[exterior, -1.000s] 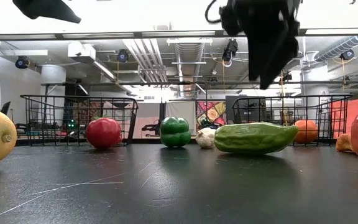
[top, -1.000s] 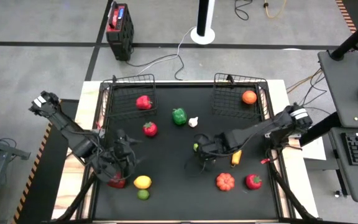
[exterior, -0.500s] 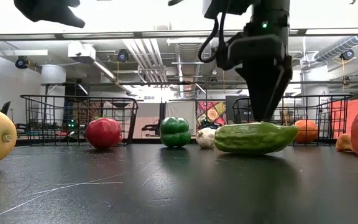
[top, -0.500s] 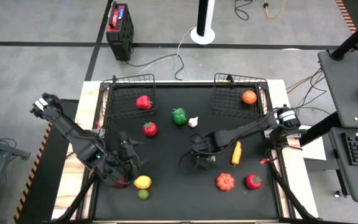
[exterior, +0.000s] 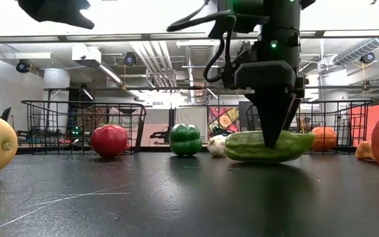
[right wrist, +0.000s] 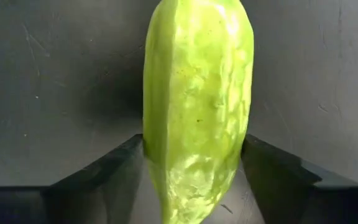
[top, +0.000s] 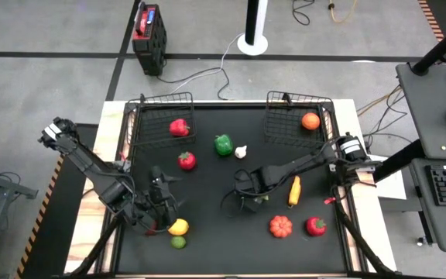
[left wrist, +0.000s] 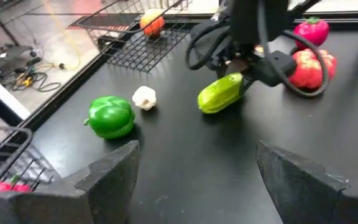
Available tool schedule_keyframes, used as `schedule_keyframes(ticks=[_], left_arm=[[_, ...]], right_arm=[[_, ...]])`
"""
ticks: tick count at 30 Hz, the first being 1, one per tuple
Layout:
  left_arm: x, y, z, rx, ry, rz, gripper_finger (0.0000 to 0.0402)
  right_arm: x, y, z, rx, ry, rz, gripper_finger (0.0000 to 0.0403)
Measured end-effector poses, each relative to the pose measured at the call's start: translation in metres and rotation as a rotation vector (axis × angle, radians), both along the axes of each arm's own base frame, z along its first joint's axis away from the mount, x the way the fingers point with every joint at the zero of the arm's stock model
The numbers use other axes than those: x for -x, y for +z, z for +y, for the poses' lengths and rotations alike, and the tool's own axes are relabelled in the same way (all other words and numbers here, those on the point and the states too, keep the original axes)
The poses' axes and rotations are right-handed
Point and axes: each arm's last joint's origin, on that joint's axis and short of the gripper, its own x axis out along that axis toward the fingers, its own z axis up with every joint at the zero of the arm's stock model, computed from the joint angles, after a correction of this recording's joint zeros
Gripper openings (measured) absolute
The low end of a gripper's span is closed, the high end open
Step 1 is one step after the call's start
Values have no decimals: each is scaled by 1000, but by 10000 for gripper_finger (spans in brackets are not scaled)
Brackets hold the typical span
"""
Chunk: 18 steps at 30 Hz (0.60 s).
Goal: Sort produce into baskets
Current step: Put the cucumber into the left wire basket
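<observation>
A: We see the right arm reach in from the bench's right edge, folded low toward the middle, its right end effector (exterior: 272,135) pointing straight down over the bumpy light-green toy cucumber (exterior: 269,145).

B: In the right wrist view the cucumber (right wrist: 197,106) sits between the two dark fingers (right wrist: 101,171), one on each side, spread apart and straddling it; we cannot tell whether they touch it yet.

A: Its long axis lies flat on the black bench (top: 215,225). In the low view it runs side to side. In the left wrist view the cucumber (left wrist: 221,94) lies near the small white garlic-like piece (left wrist: 145,98) and the glossy green bell pepper (left wrist: 111,116).

B: It rests on the bench near the middle, well apart from both dark wire-mesh baskets (top: 161,118) at the far edge.

A: The left arm bends in from the left side, with the left end effector (top: 161,215) hanging above the near left part of the bench, just beside the yellow lemon (top: 178,226). Its fingers (left wrist: 107,171) stand wide apart, holding nothing.
</observation>
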Motion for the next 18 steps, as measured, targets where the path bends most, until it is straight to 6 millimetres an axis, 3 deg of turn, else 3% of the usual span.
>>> schedule_keyframes(ticks=[5,9,13,18], left_arm=[[-11,5,-14,-8,-204,-4,303],[-17,5,-19,-69,-346,-93,300],[-15,-5,-9,-77,-351,-172,294],[-12,-24,8,32,-375,-290,285]], right_arm=[[-1,0,0,1,16,-14,193],[-2,1,4,34,28,-41,184],[-3,10,15,68,60,-129,191],[-11,22,33,70,164,-315,192]])
